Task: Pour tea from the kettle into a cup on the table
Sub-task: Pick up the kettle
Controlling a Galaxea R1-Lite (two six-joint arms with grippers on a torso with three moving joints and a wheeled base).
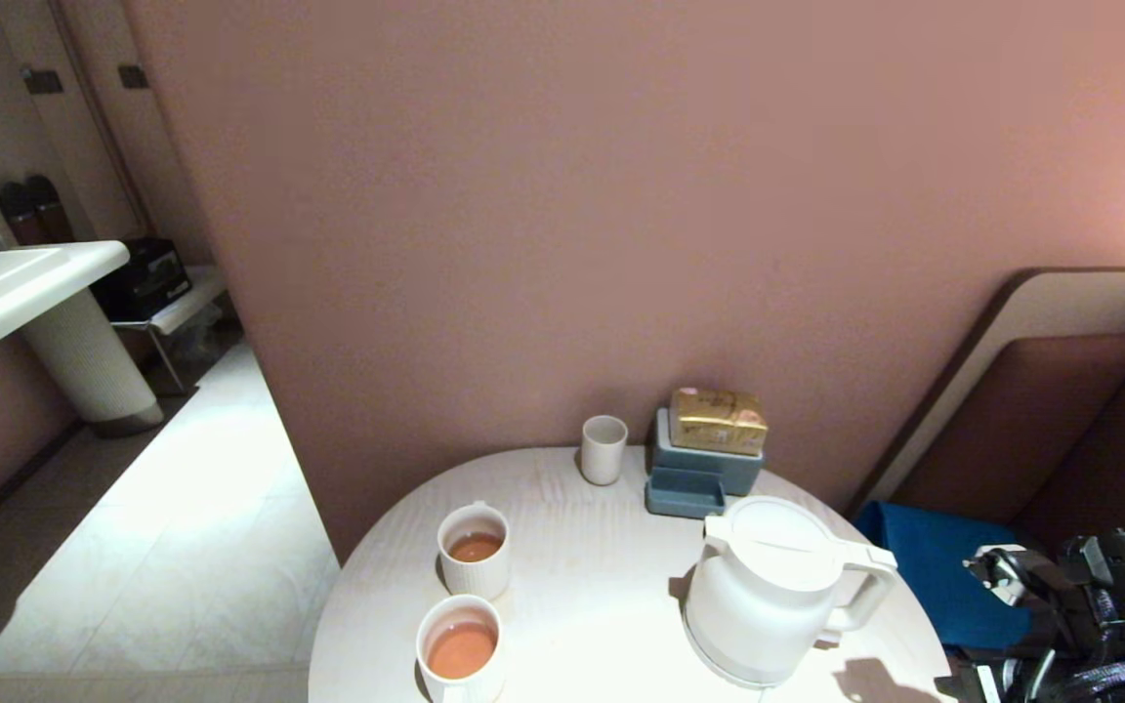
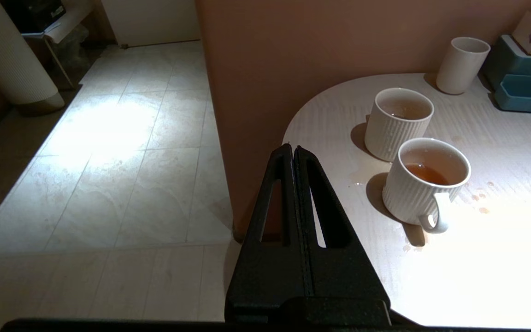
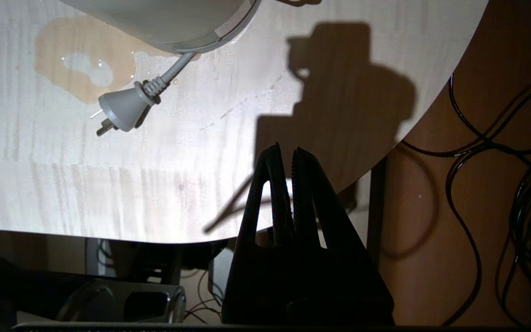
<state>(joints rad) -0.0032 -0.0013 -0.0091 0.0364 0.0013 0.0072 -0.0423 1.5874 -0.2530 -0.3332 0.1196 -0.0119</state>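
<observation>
right claw [image 3: 285, 154] hangs pinched together and empty past the table [image 1: 602, 586] edge, near the kettle [image 1: 768, 586], which sits upright on its base, handle turned toward that arm, likely for grasping. left claw [image 2: 293, 152] closed, parked.

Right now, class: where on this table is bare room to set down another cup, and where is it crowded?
Free: the middle of the table, between the two filled cups and the kettle. Crowded: the far edge, with the empty cup and blue box. A puddle lies beside the plug.
</observation>
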